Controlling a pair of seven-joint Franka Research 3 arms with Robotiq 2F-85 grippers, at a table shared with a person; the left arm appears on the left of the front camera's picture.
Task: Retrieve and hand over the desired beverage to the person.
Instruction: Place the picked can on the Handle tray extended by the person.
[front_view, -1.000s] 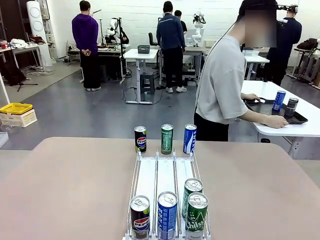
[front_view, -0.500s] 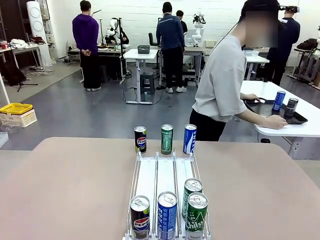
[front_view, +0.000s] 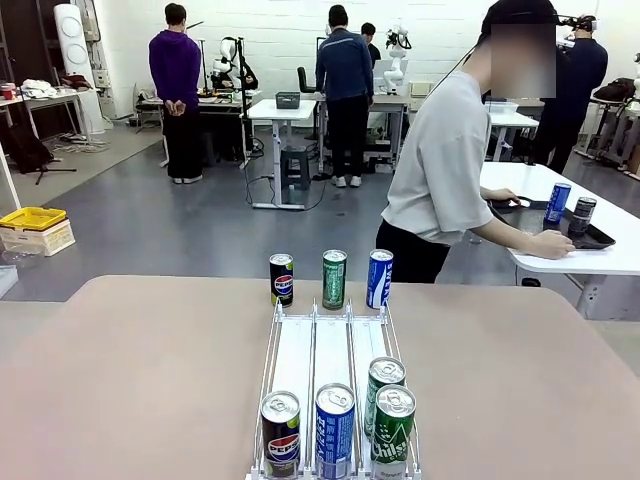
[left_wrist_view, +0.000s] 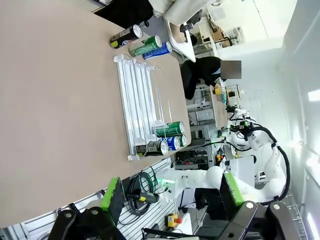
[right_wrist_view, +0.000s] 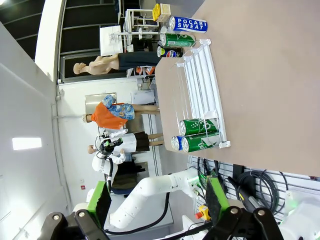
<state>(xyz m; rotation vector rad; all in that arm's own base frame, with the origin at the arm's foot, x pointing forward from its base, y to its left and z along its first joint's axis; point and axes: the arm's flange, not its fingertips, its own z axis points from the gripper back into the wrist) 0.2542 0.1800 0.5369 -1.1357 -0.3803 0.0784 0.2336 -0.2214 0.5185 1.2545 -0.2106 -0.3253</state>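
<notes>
- Leaning further over the side table (front_view: 600, 262), the person (front_view: 440, 170) faces away from the cans.
- Left gripper (left_wrist_view: 167, 192) and right gripper (right_wrist_view: 155, 197) hang spread, empty, well clear of the rack (front_view: 333, 350).
- Risk: with no choice signalled, the wrong can may be fetched.

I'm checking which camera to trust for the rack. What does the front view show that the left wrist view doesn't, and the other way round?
Front view alone: the person's hand resting on a side table with a blue can and a dark can.

Left wrist view alone: the left gripper, jaws open beyond the table's edge.

Both: the white rack, three cans standing past its far end, including the Pepsi can, and four cans at its near end.
</notes>
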